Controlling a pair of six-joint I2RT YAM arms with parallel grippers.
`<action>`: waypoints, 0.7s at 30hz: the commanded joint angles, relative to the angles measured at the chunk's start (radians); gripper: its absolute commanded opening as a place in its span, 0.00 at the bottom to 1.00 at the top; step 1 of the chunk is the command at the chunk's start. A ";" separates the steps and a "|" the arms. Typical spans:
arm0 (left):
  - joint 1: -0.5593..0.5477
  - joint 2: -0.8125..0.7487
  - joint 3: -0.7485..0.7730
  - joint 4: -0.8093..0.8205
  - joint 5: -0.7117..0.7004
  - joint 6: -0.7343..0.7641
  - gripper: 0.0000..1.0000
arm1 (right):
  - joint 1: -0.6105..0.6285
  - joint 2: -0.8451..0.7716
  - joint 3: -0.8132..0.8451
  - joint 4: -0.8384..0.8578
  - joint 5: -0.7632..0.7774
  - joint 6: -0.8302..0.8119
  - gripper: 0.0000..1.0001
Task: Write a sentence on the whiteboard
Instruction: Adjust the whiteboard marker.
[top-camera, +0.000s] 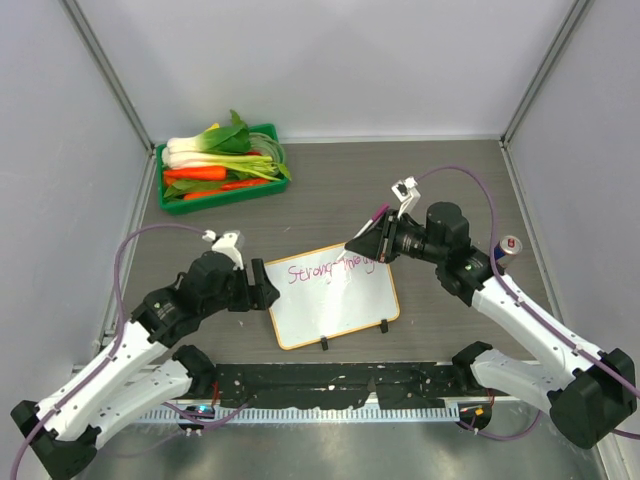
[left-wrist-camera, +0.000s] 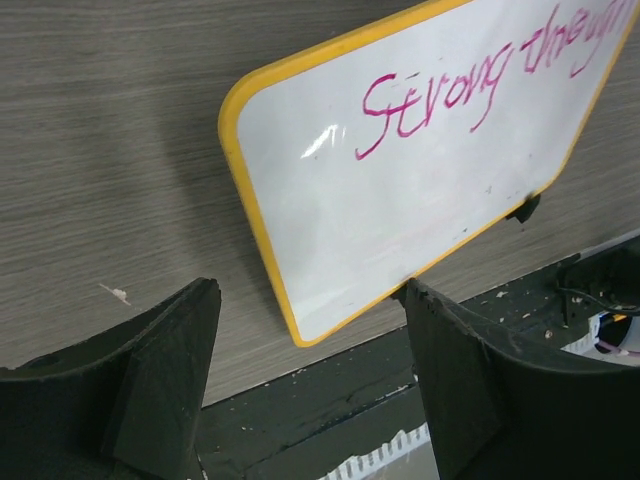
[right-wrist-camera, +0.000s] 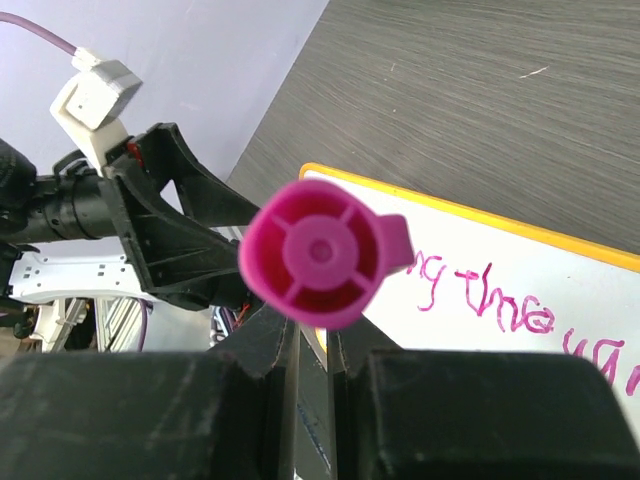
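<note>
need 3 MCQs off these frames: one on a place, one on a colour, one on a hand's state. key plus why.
1. In the top view, where is the green tray relative to the whiteboard?
A) beyond it, to the left
B) lying on it
C) nearer the arm bases, to the right

2. What colour is the sentence?
A) blue
B) black
C) pink-magenta

3. What state is the right hand in?
A) open and empty
B) shut on the marker
C) shut on the board's frame

Key: 1 A, the tray sits near the far-left corner. 2 C, the strokes show pink in both wrist views. 3 B, the marker stands clamped between its fingers.
</note>
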 joint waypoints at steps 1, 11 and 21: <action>0.027 0.009 -0.052 0.069 -0.016 -0.029 0.77 | -0.002 -0.004 0.000 0.030 0.013 -0.024 0.01; 0.277 0.001 -0.276 0.498 0.462 -0.050 0.78 | 0.000 -0.018 -0.023 0.031 0.015 -0.030 0.01; 0.340 0.149 -0.437 0.895 0.641 -0.087 0.63 | -0.003 -0.019 -0.028 0.036 0.015 -0.027 0.01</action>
